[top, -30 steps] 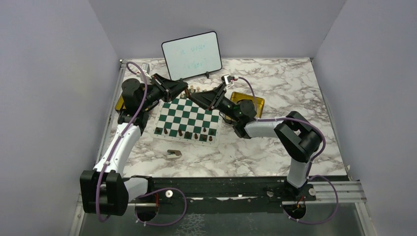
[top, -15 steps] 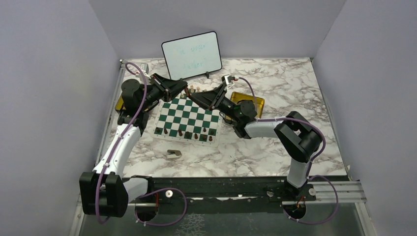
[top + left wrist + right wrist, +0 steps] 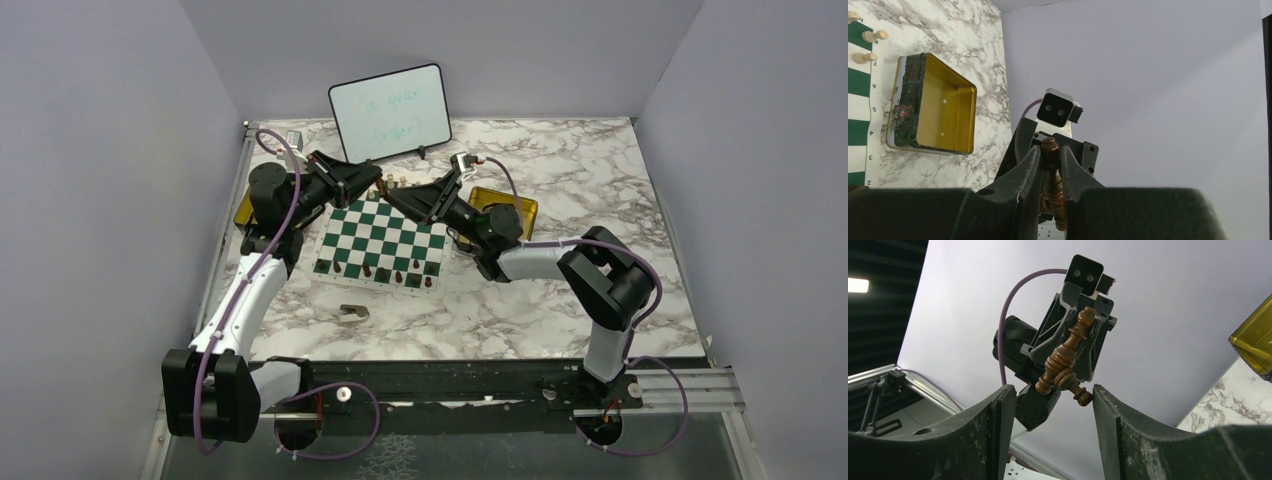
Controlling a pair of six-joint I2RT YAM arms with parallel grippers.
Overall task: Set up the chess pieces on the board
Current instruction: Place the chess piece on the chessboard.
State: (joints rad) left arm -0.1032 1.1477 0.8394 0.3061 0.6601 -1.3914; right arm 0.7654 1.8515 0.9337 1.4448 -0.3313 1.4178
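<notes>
The board [image 3: 385, 236] lies mid-table, with dark chess pieces [image 3: 367, 270] along its near row and light chess pieces [image 3: 396, 183] at its far edge. My left gripper [image 3: 375, 187] hangs above the far edge, shut on a dark brown chess piece [image 3: 1050, 146]. In the right wrist view that piece [image 3: 1068, 352] sticks out tilted, and what looks like a second dark piece crosses its lower end. My right gripper [image 3: 393, 200] faces it tip to tip. It is open [image 3: 1053, 392], one finger on each side just below the piece, the right finger almost touching it.
A gold tin [image 3: 508, 206] sits right of the board, seen open [image 3: 933, 105] in the left wrist view, and another [image 3: 243, 210] is behind my left arm. A whiteboard [image 3: 390, 112] leans at the back. A flat scrap [image 3: 352, 313] lies near the board's front.
My right gripper's jaws have narrowed a little around the held piece. Both arms have barely moved.
</notes>
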